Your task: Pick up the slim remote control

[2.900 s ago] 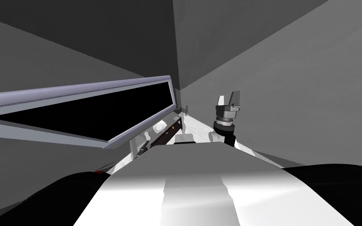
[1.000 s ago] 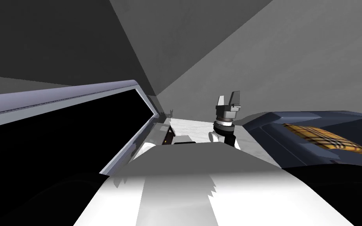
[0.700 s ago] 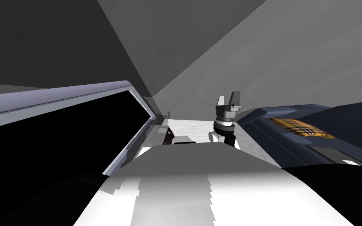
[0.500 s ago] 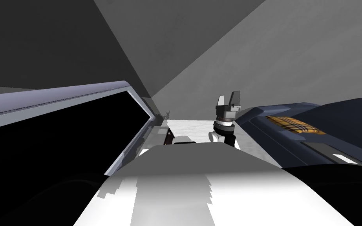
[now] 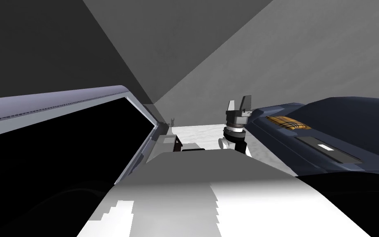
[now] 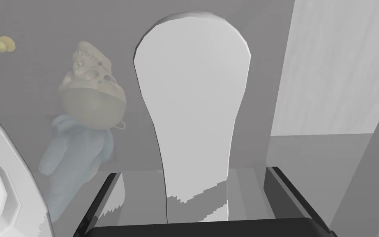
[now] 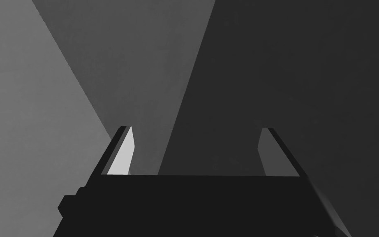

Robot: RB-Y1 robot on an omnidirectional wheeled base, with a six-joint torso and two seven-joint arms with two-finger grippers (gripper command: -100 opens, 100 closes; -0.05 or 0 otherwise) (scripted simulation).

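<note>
No slim remote shows that I can name for sure. A flat dark strip (image 5: 328, 149) with a small white mark lies on the dark blue sofa (image 5: 361, 123) at my right; I cannot tell what it is. My right gripper (image 5: 239, 101) is raised in front of my chest, pointing up at the wall corner, open (image 7: 197, 128) and empty. My left gripper (image 6: 192, 173) stands open, and a white rounded paddle-like shape (image 6: 192, 103) rises between its fingers.
A large black screen (image 5: 61, 140) in a pale lavender frame stands close on my left. A plaid cushion (image 5: 286, 122) lies on the sofa. A pale floor strip (image 5: 197, 131) runs ahead to a small dark figurine (image 5: 172, 120). By the left hand show a skull (image 6: 92, 94) and a pale blue figure (image 6: 77, 152).
I have turned right: the screen's edge slid left and the sofa with its cushion and dark strip came further into view. The right arm has kept its pose.
</note>
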